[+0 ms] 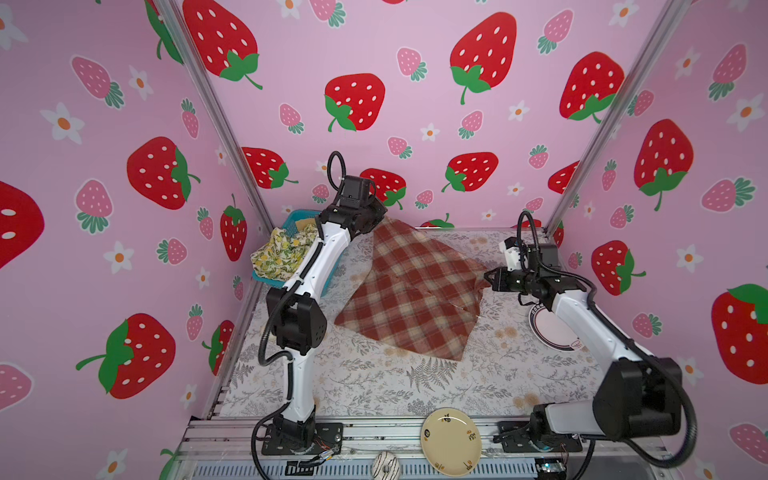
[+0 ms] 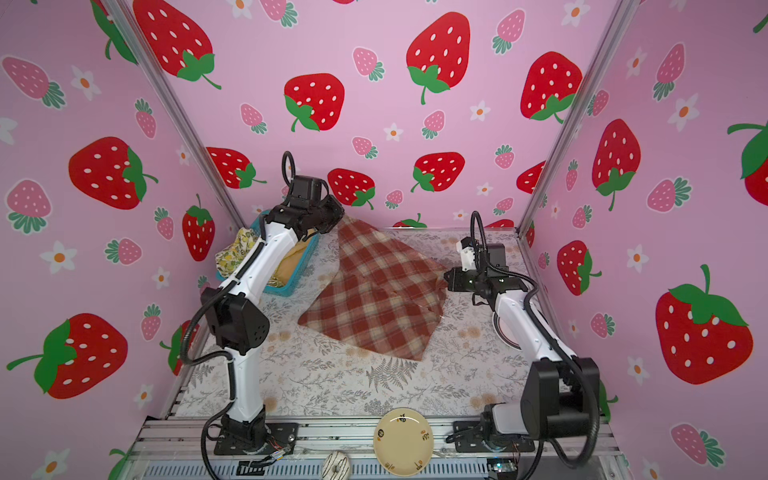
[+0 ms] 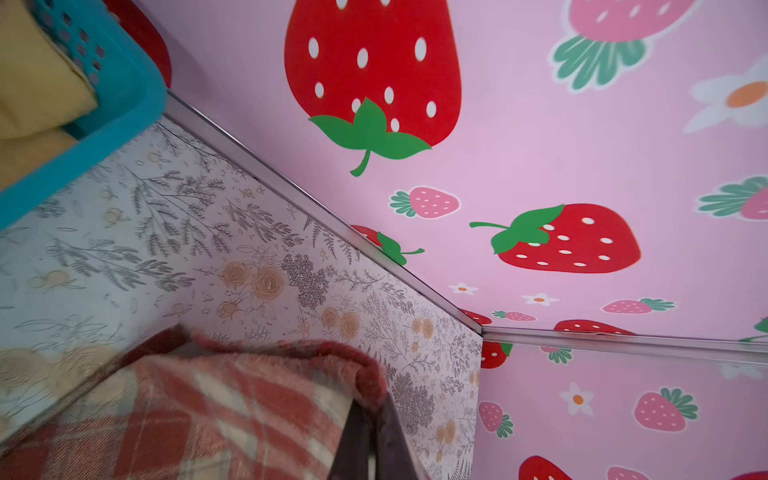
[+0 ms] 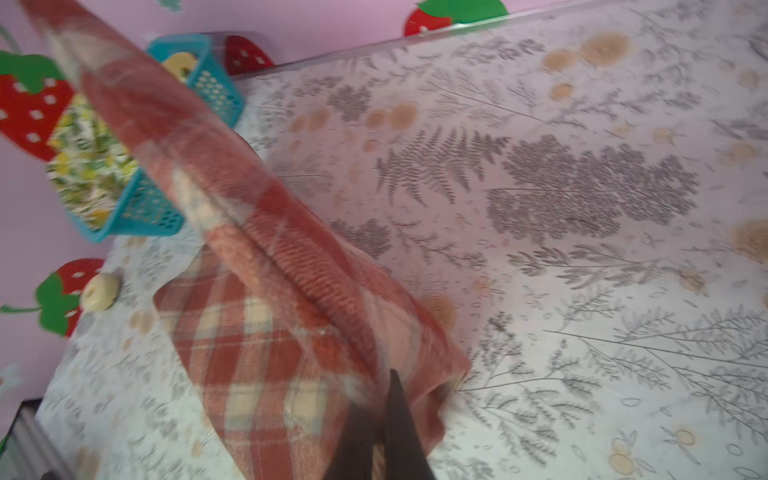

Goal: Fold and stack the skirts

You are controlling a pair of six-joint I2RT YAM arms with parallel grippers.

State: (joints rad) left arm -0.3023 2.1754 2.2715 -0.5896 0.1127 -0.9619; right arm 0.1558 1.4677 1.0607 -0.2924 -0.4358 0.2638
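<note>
The red-and-cream plaid skirt (image 1: 415, 291) (image 2: 374, 299) is spread mid-table, with two corners lifted and its near edge lying on the mat. My left gripper (image 1: 380, 216) (image 3: 380, 399) is shut on its far corner, raised beside the blue basket (image 1: 291, 218). At the right corner, my right gripper (image 1: 488, 277) (image 4: 384, 382) is also shut on the cloth (image 4: 257, 353). The lemon-print skirt (image 1: 278, 253) (image 4: 89, 166) hangs over the basket's rim. The mustard-yellow skirt (image 2: 293, 259) (image 3: 33, 83) lies inside the basket.
A cream plate (image 1: 451, 440) rests on the front rail beside a striped donut (image 1: 384, 465). A pink-and-white plate (image 1: 548, 328) lies under the right arm. Strawberry-print walls close in the back and both sides of the floral mat (image 1: 374, 386).
</note>
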